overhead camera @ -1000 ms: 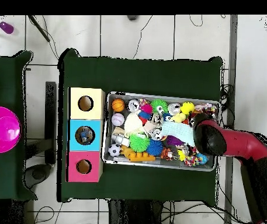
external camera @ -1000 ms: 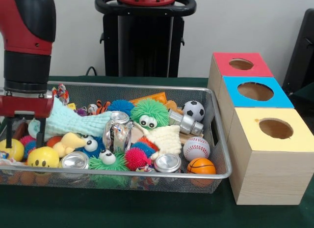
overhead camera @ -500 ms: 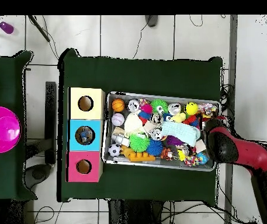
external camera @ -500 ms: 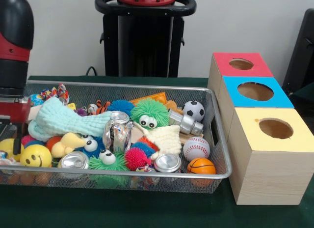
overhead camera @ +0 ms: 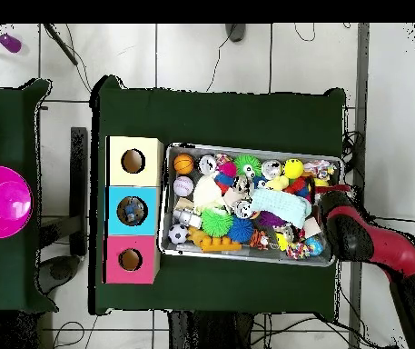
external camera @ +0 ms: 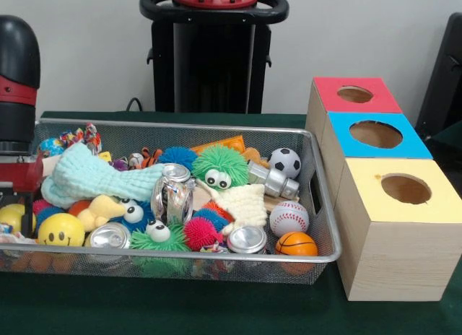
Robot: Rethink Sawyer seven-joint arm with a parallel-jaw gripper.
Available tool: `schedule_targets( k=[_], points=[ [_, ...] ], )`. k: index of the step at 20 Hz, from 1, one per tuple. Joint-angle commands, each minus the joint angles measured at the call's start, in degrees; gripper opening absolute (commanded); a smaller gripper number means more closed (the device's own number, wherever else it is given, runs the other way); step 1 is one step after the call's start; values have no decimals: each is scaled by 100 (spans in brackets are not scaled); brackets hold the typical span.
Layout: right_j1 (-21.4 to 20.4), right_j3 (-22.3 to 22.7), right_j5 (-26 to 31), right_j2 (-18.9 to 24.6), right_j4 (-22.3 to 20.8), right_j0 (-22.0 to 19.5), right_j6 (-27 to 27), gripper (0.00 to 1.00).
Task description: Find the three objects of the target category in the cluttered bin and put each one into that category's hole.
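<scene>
The gripper (external camera: 16, 205) has moved off to the bin's (external camera: 216, 130) left end; whether its claw is spread I cannot tell. The balls, perhaps the targets, lie untouched: baseball (external camera: 289, 218) near right.

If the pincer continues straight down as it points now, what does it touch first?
Probably the yellow ball at the wire bin's end; the pincer hangs right over it, though depth is unclear and its tips are partly cut off.
</scene>
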Motion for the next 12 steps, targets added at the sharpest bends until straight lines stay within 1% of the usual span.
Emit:
schedule_targets(
  k=[1,4,5,10,12],
  points=[
    [585,-344,-885,269,-746,333,284,100],
    [501,-414,-1220,-128,-565,623,654,100],
    [493,-414,-1238,-176,-498,652,743,0],
    [487,-402,-1317,-189,-569,656,739,0],
    [502,-348,-1384,-87,-650,569,754,0]
  ],
)
